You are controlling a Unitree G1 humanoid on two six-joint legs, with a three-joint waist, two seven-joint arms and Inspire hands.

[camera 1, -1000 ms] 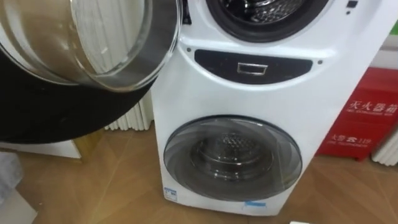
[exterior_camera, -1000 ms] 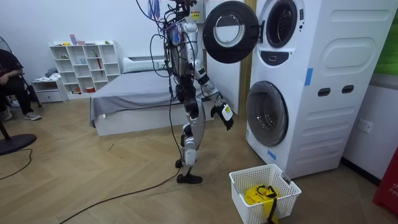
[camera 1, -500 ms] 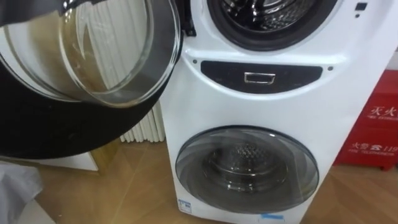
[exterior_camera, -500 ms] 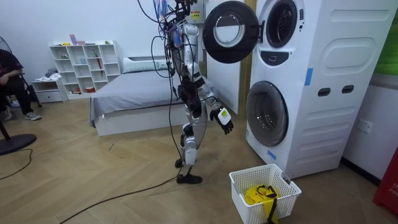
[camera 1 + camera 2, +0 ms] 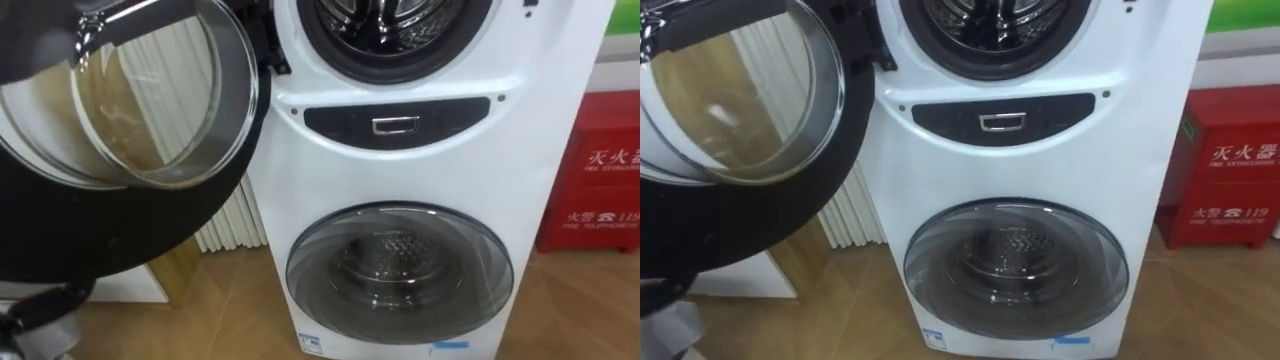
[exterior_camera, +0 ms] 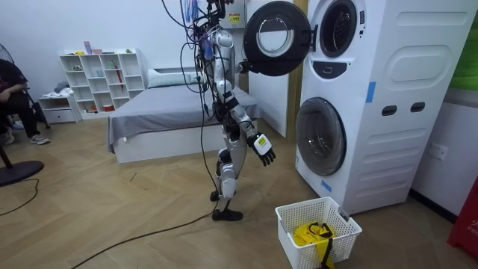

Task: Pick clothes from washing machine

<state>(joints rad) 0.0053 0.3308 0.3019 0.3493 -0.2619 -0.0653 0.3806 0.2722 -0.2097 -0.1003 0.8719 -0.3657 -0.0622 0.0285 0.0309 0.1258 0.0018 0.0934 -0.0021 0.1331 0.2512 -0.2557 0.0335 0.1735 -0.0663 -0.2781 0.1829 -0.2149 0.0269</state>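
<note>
Wooden floor [image 6: 112, 209] before white washing machine [image 6: 373, 104], upper door [image 6: 275, 37] open, right hand [image 6: 263, 147] low, fingers released.

2 eye views: head, close, facing washing machine [image 5: 430, 170] | room view: far, side-on | shared: machine

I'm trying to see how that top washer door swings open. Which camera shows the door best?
The room view: the whole round upper door shows there, swung open from the stacked washing machine. Both eye views catch it close up, its dark rim cut off at the left edge.
</note>
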